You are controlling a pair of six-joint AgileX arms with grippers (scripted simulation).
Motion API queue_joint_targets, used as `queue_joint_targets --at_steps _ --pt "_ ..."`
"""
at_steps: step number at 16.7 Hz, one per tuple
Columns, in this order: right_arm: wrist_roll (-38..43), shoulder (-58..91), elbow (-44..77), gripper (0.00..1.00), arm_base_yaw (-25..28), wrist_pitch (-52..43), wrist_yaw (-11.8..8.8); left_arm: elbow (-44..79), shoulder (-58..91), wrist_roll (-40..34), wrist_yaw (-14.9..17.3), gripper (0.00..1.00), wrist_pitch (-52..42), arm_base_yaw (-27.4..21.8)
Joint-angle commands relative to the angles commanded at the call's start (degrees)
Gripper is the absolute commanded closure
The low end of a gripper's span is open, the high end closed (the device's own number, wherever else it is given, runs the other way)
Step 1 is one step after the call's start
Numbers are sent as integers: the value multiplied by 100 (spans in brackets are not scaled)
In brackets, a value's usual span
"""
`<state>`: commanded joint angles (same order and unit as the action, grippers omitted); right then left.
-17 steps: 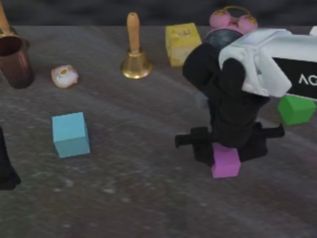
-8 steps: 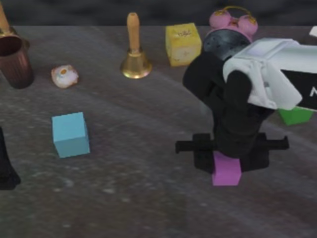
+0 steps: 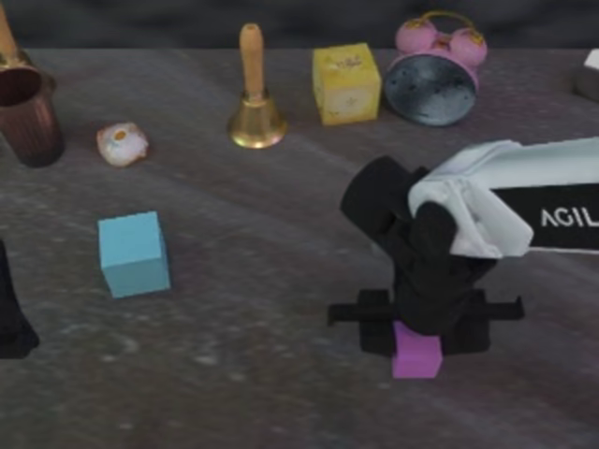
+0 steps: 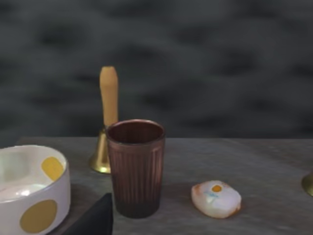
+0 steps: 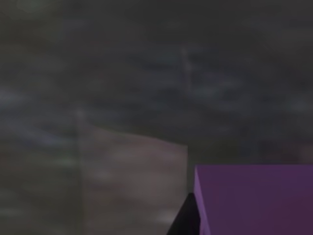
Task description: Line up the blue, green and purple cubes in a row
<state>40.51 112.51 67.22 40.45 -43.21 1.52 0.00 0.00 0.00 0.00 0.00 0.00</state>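
One of the three cubes, the purple cube (image 3: 416, 355), is held by the right gripper (image 3: 418, 329) at the table's near right, in the top view; its upper part is covered by the black gripper body, and only its lower half is seen. The jaws are closed against the cube's sides. In the right wrist view the purple cube (image 5: 254, 198) fills the corner of the picture, with a dark fingertip (image 5: 183, 218) pressed to its edge and the grey table (image 5: 132, 98) behind it. Whether the cube rests on the table or is lifted off it cannot be told.

The blue cube (image 3: 134, 253) is seen well apart to the left, standing alone on the table (image 3: 271, 374). The green cube cannot be seen in any view.

Along the far edge a brass bell with a wooden handle (image 3: 255, 94), a yellow cube with pale markings (image 3: 346, 82) and a pink alarm clock (image 3: 436, 70) are lined up. A brown ribbed cup (image 3: 28, 112) and a small white trinket (image 3: 122, 143) are placed at the far left.

The left arm (image 3: 11, 318) is parked at the left edge; a dark fingertip of it is shown in its wrist view. In its wrist view the cup (image 4: 135, 166), the trinket (image 4: 215, 198), a bell (image 4: 107, 122) behind the cup and a white bowl with yellow spots (image 4: 32, 193) are seen.
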Motion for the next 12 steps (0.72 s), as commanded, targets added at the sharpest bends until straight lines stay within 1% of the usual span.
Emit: queue_joint_targets --at_steps 4,12 --pt "2 38 -46 100 5 64 2 0 0 0 0 0 0 0" --pt "2 38 -46 40 5 64 2 0 0 0 0 0 0 0"
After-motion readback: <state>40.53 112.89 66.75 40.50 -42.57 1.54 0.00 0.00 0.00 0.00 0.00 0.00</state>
